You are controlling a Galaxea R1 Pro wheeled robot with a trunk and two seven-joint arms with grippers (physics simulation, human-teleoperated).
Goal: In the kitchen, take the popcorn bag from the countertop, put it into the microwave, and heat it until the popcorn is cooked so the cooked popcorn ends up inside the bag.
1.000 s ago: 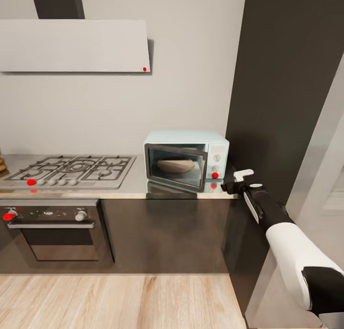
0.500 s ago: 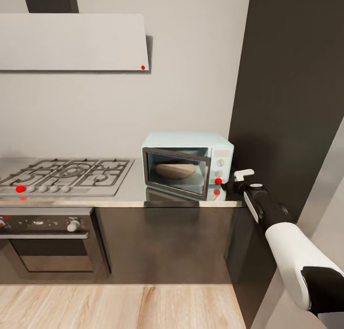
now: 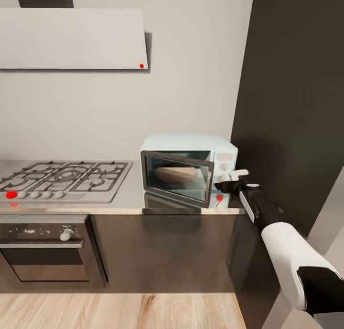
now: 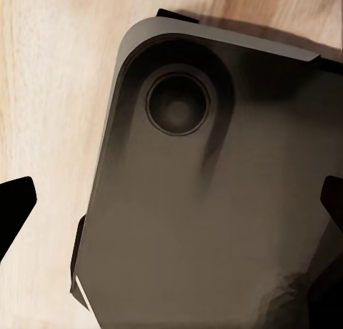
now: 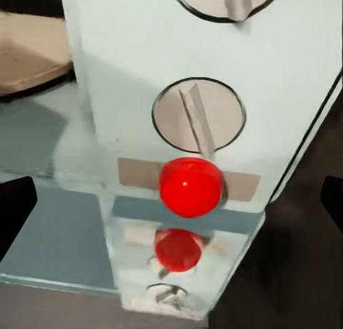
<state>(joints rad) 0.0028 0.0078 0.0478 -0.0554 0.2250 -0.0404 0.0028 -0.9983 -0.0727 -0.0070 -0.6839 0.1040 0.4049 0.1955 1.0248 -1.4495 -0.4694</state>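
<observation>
Scanning from the left, the steel gas hob (image 3: 67,175) sits in the bench (image 3: 129,201) above a black built-in oven (image 3: 45,248), both untouched. Next along stands the microwave (image 3: 188,166), its dark glass door (image 3: 177,177) hanging partly ajar. Inside it rests a tan rounded shape, judged to be the popcorn bag (image 3: 176,174); whether it holds cooked popcorn cannot be told. A paper sack of this kind should be light, soft and easily crushed, best taken gently by the rolled rim. At the far right the right tool (image 3: 228,184) hovers just before the white control panel (image 3: 223,168), its dark fingertips (image 5: 16,218) spread wide either side of the lower knob (image 5: 199,117) and red indicator light (image 5: 191,187). The door likely needs pushing shut before heating. The left tool (image 4: 171,214) hangs spread and empty above the robot's dark base (image 4: 207,200) and the wood floor (image 4: 50,93).
</observation>
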